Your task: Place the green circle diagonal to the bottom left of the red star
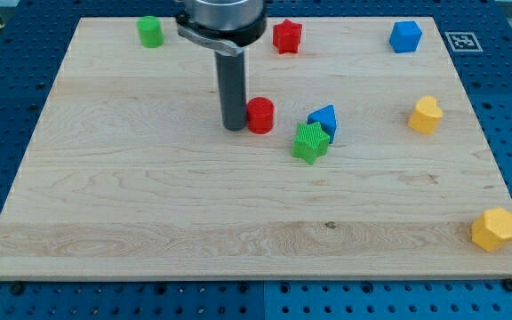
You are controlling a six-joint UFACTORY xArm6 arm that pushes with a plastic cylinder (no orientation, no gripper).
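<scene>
The green circle (150,32) sits near the board's top-left corner, well apart from everything else on the wood. Further toward the view's right along the same top edge stands the red star (286,36), with the arm's housing hanging between the two and partly in front of that stretch of board.

My tip (234,126) is down on the board (132,204) below that top row, near the middle of the table and well away from the green circle. It stands just to the view's left of a red cylinder (260,116), touching it or very nearly so (the gap, if any, is too fine to tell). The rod carries no claw at all, so there is nothing spread, pressed together or pinching.

Right of the red cylinder lie a green star (310,142) and a blue block (324,120) of uncertain shape, the two touching. At the top right is a blue cube (405,36). Along the view's right side is a yellow heart-like block (425,115), and near the bottom-right corner a yellow hexagon (495,228).
</scene>
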